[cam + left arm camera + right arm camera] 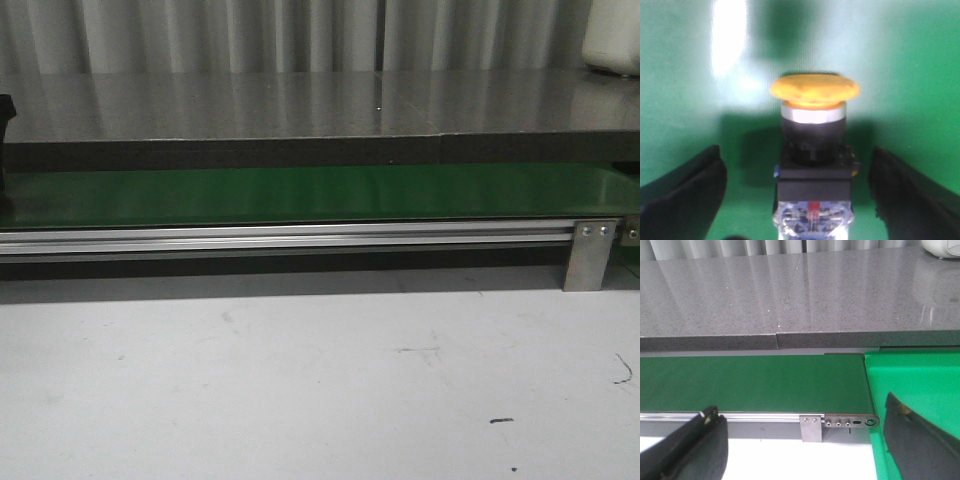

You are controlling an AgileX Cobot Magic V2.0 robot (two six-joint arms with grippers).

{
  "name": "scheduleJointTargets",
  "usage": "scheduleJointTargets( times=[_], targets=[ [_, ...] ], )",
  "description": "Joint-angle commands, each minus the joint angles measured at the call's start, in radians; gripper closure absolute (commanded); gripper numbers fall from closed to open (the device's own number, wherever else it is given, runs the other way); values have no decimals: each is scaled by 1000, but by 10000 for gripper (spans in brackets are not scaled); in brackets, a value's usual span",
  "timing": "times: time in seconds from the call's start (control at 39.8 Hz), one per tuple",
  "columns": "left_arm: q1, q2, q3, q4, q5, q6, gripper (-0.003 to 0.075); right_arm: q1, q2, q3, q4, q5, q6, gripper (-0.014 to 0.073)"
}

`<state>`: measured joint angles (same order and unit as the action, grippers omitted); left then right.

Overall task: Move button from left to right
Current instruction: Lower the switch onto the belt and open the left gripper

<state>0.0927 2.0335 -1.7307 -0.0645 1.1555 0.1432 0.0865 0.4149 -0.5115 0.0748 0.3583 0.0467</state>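
Note:
The button (pixel 814 130) has an orange-yellow mushroom cap on a black blocky body. It lies on the green conveyor belt (pixel 680 100) in the left wrist view. My left gripper (pixel 796 167) is open, with one black finger (pixel 685 195) on each side of the button's body and a clear gap between each finger and the button. My right gripper (pixel 800 412) is open and empty above the near rail at the belt's right end. The button does not show in the front view; only a black part (pixel 5 115) shows at its far left edge.
The green belt (pixel 300 195) runs left to right behind an aluminium rail (pixel 280 238) with a metal bracket (pixel 590 255). A grey stone counter (pixel 300 105) lies behind it. A bright green surface (pixel 920 380) adjoins the belt's right end. A white object (pixel 612 35) stands at the far right.

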Motion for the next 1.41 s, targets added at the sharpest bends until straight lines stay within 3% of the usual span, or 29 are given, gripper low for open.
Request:
scheduleJointTargets(
  times=[0.0, 0.23, 0.3, 0.65, 0.88, 1.06, 1.38],
  targets=[
    [-12, -82, -58, -24, -3, 13, 132, 0, 13, -38, -9, -85, -4, -52],
    [-24, -135, -151, -32, 66, 29, 141, 0, 13, -38, -9, -85, -4, -52],
    [-24, -145, -153, -32, 75, 29, 185, 0, 13, -38, -9, -85, -4, -52],
    [-26, -153, -153, -33, 127, 29, 737, 0, 13, -38, -9, -85, -4, -52],
    [-26, -229, -108, -27, 127, 29, 741, 0, 13, -38, -9, -85, -4, -52],
    [-26, -348, 80, -4, 96, 29, 741, 0, 13, -38, -9, -85, -4, -52],
    [-26, -771, 657, -16, -434, 4, 741, 0, 13, -38, -9, -85, -4, -52]
  ],
)
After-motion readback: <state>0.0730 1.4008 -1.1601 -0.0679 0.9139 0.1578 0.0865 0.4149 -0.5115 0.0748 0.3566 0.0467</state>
